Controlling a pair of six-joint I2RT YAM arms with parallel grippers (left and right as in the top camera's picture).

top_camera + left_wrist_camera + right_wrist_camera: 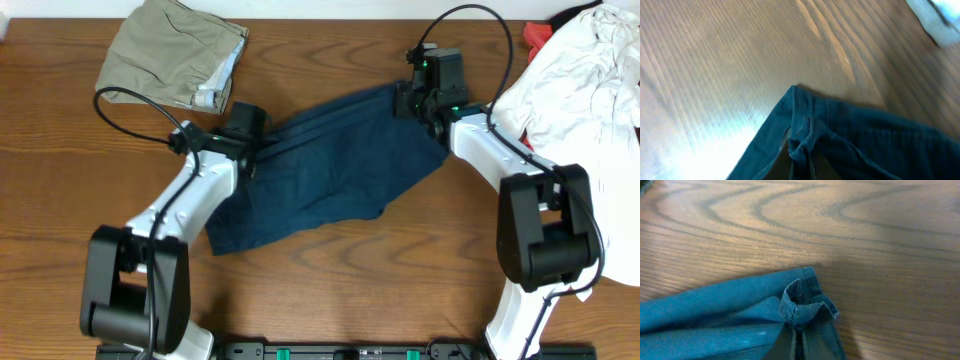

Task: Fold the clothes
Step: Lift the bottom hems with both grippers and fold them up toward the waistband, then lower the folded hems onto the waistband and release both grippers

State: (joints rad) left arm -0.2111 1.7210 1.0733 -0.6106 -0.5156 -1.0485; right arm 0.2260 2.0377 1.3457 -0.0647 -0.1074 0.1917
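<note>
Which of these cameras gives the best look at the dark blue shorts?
The overhead view: it shows the whole navy garment spread on the table, outline and all. The left wrist view catches only one bunched corner up close, and the right wrist view only another pinched corner.

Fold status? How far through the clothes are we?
Done: the khaki garment lies folded at top left of the overhead view. In hand: the navy shorts, spread in the middle, one end bunched in the left gripper jaws, the other in the right gripper; no tidy fold visible yet. Left: the white garments, heaped at the right edge.
</note>
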